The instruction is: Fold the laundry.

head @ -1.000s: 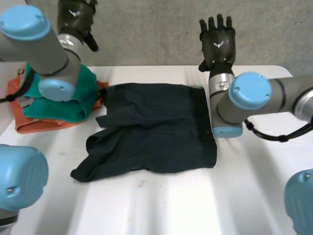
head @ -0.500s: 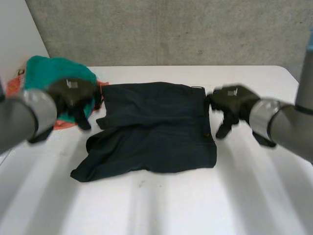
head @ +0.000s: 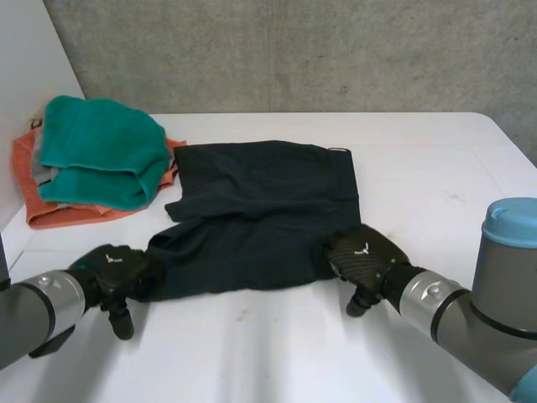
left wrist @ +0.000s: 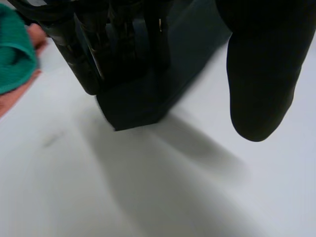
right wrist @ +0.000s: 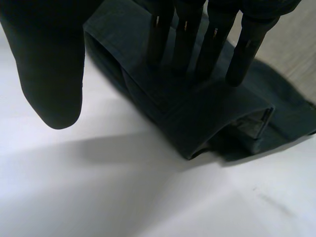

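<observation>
Head view: dark shorts, flat on the table; left hand at its near-left corner, right hand at near-right.
Left wrist view: fingers straight on cloth, thumb clear.
Right wrist view: likewise, apparently on waistband; soft, light; pinch corners.

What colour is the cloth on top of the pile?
The top cloth is teal green; head view.
</observation>
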### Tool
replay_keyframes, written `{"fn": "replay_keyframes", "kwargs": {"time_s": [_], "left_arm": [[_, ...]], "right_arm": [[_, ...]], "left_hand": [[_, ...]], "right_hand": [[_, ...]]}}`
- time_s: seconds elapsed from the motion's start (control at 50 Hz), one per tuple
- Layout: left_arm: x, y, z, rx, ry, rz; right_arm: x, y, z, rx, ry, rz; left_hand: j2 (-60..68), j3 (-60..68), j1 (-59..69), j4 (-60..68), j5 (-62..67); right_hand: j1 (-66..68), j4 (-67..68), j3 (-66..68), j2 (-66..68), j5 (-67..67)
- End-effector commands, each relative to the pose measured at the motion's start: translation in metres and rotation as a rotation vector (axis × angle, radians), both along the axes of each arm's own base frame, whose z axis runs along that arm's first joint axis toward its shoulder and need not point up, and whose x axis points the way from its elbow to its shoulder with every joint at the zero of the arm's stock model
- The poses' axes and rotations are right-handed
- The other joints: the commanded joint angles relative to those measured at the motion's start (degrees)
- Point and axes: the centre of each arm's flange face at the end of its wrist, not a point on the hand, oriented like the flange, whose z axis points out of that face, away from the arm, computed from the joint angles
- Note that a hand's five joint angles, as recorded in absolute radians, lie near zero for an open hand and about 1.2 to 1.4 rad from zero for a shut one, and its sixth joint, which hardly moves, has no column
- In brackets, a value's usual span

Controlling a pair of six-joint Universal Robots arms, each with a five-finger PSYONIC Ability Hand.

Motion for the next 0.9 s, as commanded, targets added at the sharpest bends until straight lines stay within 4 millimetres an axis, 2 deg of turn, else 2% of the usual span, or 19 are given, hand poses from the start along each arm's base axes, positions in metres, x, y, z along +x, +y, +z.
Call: {"fn": "replay_keyframes", "kwargs": {"time_s": [0.02,0.12,0.2,0.3,0.38,0.46,0.54,0.6,0.66,0.7,0.78,0.84,0.9], "left_arm": [[-0.004,-0.028,-0.013,-0.120,-0.004,0.019],[-0.009,-0.041,-0.025,-0.176,-0.031,0.016],[-0.012,-0.052,-0.026,-0.241,-0.048,0.019],[-0.020,-0.057,-0.031,-0.273,-0.048,-0.003],[-0.028,-0.060,-0.038,-0.305,-0.063,-0.030],[-0.033,-0.065,-0.041,-0.361,-0.096,-0.043],[-0.035,-0.067,-0.036,-0.414,-0.123,-0.034],[-0.035,-0.065,-0.027,-0.443,-0.126,-0.026],[-0.032,-0.060,-0.015,-0.453,-0.113,-0.015],[-0.031,-0.054,-0.007,-0.454,-0.101,-0.015],[-0.026,-0.035,0.022,-0.453,-0.055,-0.019],[-0.020,-0.024,0.034,-0.418,-0.015,-0.013],[-0.011,-0.018,0.039,-0.371,0.018,0.009]], "right_arm": [[0.013,-0.022,-0.002,-0.183,-0.099,-0.065],[0.019,-0.030,-0.009,-0.244,-0.105,-0.104],[0.024,-0.034,-0.015,-0.290,-0.099,-0.128],[0.029,-0.038,-0.023,-0.328,-0.090,-0.141],[0.034,-0.041,-0.030,-0.341,-0.080,-0.141],[0.034,-0.040,-0.032,-0.339,-0.071,-0.140],[0.034,-0.040,-0.022,-0.357,-0.082,-0.145],[0.030,-0.037,-0.006,-0.357,-0.080,-0.156],[0.022,-0.031,0.015,-0.330,-0.070,-0.187],[0.018,-0.028,0.025,-0.310,-0.063,-0.197],[0.002,-0.012,0.047,-0.201,-0.005,-0.215],[-0.009,-0.001,0.053,-0.108,0.046,-0.224],[-0.014,0.012,0.050,-0.016,0.092,-0.207]], "left_hand": [[-4.18,-4.30,-3.69,-3.69,-3.71],[-4.18,-4.31,-3.69,-3.70,-3.71],[-3.84,-3.97,-3.35,-3.36,-3.37],[-3.84,-3.97,-3.35,-3.36,-3.37],[-3.51,-3.64,-3.02,-3.03,-3.04],[0.86,0.73,1.35,1.34,1.33],[2.38,2.25,2.87,2.86,2.85],[5.06,4.93,5.55,5.54,5.53],[11.78,11.65,12.27,12.26,12.25],[14.31,14.19,14.80,14.79,14.78],[17.18,17.06,17.67,17.66,17.65],[16.85,16.72,17.34,17.33,17.32],[14.01,13.88,14.50,14.49,14.48]], "right_hand": [[0.37,0.71,0.03,0.92,2.03],[0.87,1.21,0.53,1.42,2.53],[1.54,1.88,1.20,2.10,3.20],[2.72,3.06,2.38,3.27,4.38],[7.25,7.59,6.91,7.81,8.91],[17.68,18.02,17.34,18.23,19.34],[14.35,14.69,14.01,14.91,16.01],[-1.27,-0.94,-1.62,-0.72,0.39],[-8.37,-8.03,-8.71,-7.81,-6.71],[-8.38,-8.04,-8.72,-7.83,-6.72],[-7.37,-7.04,-7.72,-6.82,-5.71],[-2.68,-2.34,-3.02,-2.13,-1.02],[5.71,6.05,5.36,6.26,7.37]]}}
